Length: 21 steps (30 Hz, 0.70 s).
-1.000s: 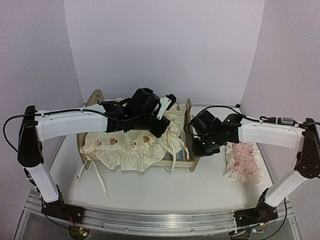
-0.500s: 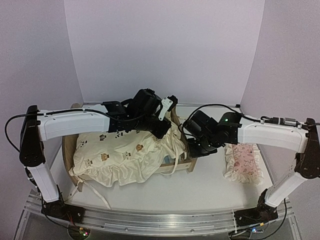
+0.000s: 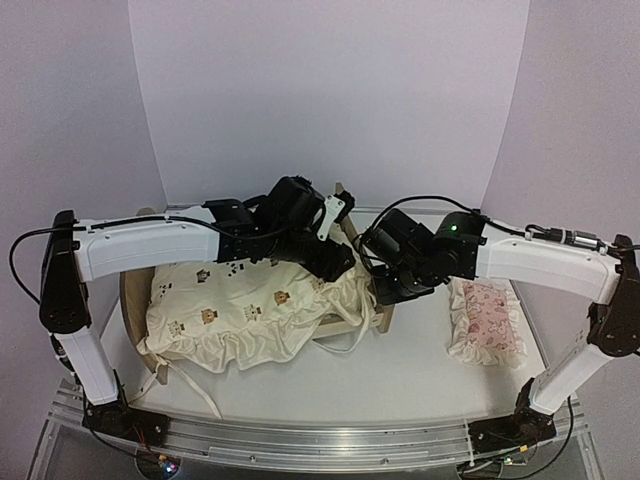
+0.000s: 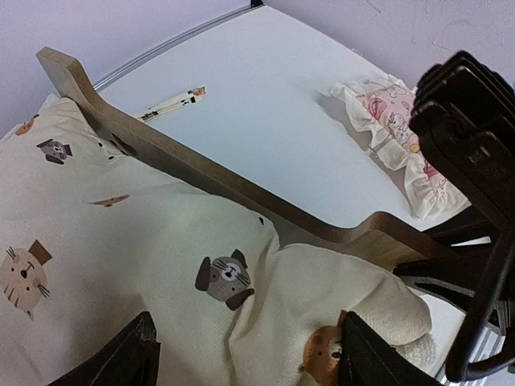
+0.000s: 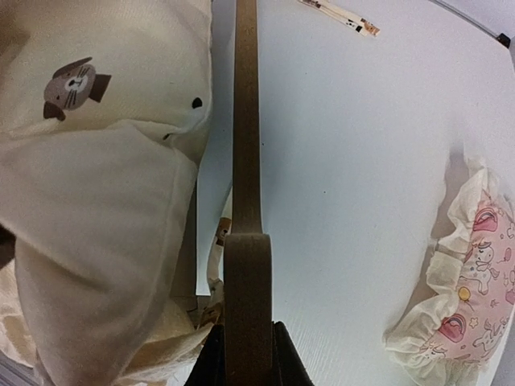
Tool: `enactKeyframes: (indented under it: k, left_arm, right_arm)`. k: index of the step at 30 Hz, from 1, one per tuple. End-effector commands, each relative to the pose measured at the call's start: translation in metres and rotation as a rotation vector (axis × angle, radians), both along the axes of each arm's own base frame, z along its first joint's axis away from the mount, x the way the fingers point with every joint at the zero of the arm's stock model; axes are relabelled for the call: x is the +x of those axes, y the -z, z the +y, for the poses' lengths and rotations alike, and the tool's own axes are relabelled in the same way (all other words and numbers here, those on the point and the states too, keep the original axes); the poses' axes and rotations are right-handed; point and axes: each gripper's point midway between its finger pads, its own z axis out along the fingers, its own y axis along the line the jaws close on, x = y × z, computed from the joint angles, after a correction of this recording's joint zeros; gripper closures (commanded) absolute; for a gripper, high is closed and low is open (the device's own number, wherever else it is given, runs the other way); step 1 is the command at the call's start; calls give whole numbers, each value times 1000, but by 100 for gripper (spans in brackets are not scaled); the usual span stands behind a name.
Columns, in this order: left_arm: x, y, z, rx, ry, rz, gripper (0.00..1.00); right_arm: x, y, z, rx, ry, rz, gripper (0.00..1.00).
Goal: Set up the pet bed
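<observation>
Pet bed [image 5: 245, 145] edge in right hand [image 5: 246, 355]

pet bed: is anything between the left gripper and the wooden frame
Yes. The cream animal-print cushion covers the pet bed under the open left gripper, so its fingers would meet fabric before wood. Only the footboard shows bare beside it, and the right gripper is shut on that board.

Pet bed [image 5: 246, 121] frame was light tan wood, plain; cushion [image 3: 250, 305] was cream w/ small brown & grey animal faces; pillow [image 3: 487, 318], by bench's right edge, was pink w/ unicorn print & white ruffle; bench [image 3: 420, 365] top was white.
</observation>
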Motion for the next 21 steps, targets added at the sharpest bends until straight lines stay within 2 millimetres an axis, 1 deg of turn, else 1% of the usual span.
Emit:
enactKeyframes:
  k: [1,4,7,9,11,13,16,18,19,21]
  left_arm:
    - [-27,-67,6,-86,-8,-66,21]
    - [-46,-73,12,-90,-5,-61,20]
    - [-62,-69,19,-100,5,-28,14]
    - [-75,-73,24,-121,24,-12,12]
    - [-87,-72,27,-129,50,1,12]
    - [-103,-68,26,-137,101,20,15]
    - [-137,-50,18,-136,214,55,19]
    - [-157,-25,13,-104,275,49,20]
    - [-168,-15,9,-99,304,36,20]
    - [-180,1,2,-112,337,18,21]
  right_arm:
    - [27,-56,-5,-49,27,-220,100]
    - [29,-59,-7,-56,40,-228,100]
    - [29,-63,-9,-56,52,-239,100]
    - [30,-64,-11,-61,59,-246,100]
    - [31,-65,-12,-64,68,-253,100]
    - [31,-67,-13,-62,72,-257,100]
    - [32,-68,-12,-59,78,-258,100]
    - [32,-69,-13,-57,83,-259,100]
    - [32,-70,-12,-55,84,-261,100]
    - [33,-71,-12,-53,89,-261,100]
